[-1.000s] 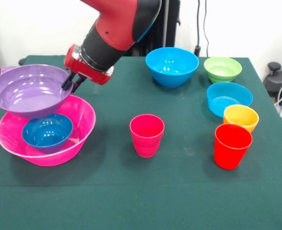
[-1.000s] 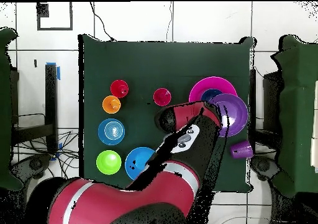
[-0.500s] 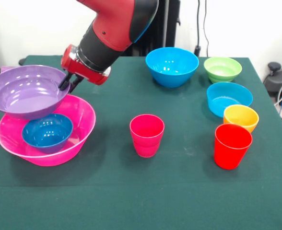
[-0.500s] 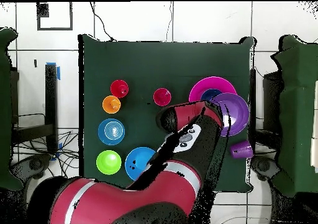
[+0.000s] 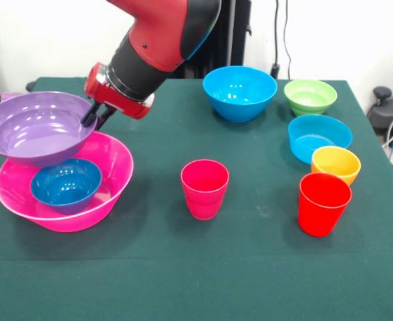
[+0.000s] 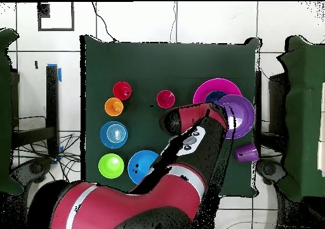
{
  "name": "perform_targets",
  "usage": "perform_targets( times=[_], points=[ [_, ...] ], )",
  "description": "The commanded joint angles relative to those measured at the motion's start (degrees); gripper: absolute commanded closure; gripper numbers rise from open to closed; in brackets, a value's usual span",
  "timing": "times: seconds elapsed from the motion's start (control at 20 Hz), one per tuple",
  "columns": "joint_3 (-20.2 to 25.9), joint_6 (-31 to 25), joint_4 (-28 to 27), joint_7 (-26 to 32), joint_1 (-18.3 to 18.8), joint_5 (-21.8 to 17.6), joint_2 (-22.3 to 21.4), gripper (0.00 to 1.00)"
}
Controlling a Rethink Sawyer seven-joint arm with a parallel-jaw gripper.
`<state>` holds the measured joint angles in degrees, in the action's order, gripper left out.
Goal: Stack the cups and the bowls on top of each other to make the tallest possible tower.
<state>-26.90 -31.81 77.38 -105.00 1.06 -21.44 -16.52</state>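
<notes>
Over the huge pink bowl (image 5: pixel 109 175), the fingers (image 5: pixel 95 115) pinch the purple bowl's (image 5: pixel 36 130) rim, holding it raised and tilted, apparently to nest it. Inside the pink bowl sits the small dark blue bowl (image 5: pixel 66 185), which would block a deep seat.

A small bowl (image 5: pixel 66 185) sits inside the huge bowl (image 5: pixel 109 194), cups (image 5: pixel 204 188) alongside.
</notes>
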Motion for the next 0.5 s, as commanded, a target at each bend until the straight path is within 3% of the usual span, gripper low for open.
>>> perform_targets(
  times=[0.05, 0.5],
  points=[
    [7.44, 3.25, -4.86, 2.13, 1.10, -3.06, 0.13, 1.00],
    [9.11, 4.13, -6.66, 4.59, 2.70, -4.01, -0.13, 1.00]
  ],
)
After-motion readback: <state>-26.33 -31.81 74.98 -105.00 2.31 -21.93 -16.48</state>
